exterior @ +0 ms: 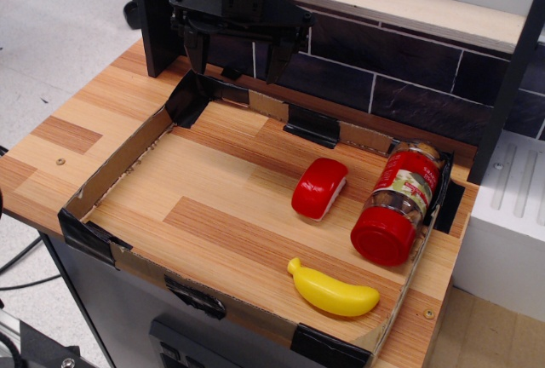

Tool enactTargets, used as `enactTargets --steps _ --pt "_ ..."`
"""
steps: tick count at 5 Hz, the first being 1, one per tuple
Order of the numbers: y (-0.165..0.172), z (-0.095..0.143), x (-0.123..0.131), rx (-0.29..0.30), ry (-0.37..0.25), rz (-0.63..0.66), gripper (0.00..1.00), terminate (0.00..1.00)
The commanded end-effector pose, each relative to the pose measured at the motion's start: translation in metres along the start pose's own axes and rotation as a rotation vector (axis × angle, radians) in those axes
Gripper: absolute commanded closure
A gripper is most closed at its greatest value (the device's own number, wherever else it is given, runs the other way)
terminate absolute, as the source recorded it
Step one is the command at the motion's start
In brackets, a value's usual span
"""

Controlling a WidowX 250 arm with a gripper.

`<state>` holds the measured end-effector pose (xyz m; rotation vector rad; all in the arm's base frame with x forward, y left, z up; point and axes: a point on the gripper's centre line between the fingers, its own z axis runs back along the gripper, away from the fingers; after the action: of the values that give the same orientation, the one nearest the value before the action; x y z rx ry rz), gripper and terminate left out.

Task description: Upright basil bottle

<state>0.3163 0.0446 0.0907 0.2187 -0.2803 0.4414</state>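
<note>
The basil bottle (400, 200) lies on its side at the right of the cardboard-walled tray (119, 163). Its wide red cap points toward the front and its base leans against the right wall. It has a red-and-white label and brownish contents. My gripper (237, 63) hangs above the tray's back left corner, far to the left of the bottle. Its two black fingers are spread apart with nothing between them.
A small rounded red-and-white object (319, 188) lies in the tray just left of the bottle. A yellow toy banana (332, 290) lies near the front right wall. A dark tiled back wall (400, 61) and a black post (511, 78) stand behind the tray.
</note>
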Motion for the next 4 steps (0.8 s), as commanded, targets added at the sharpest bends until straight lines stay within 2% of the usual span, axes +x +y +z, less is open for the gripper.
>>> enactTargets --steps 1,2,4 --pt "0.0 0.0 0.0 0.0 0.0 0.0 0.0 0.0" --pt "-0.015 0.021 -0.024 -0.064 0.022 -0.054 0.0 0.0" --pt "-0.04 0.049 -0.066 -0.184 0.149 -0.159 0.0 0.0"
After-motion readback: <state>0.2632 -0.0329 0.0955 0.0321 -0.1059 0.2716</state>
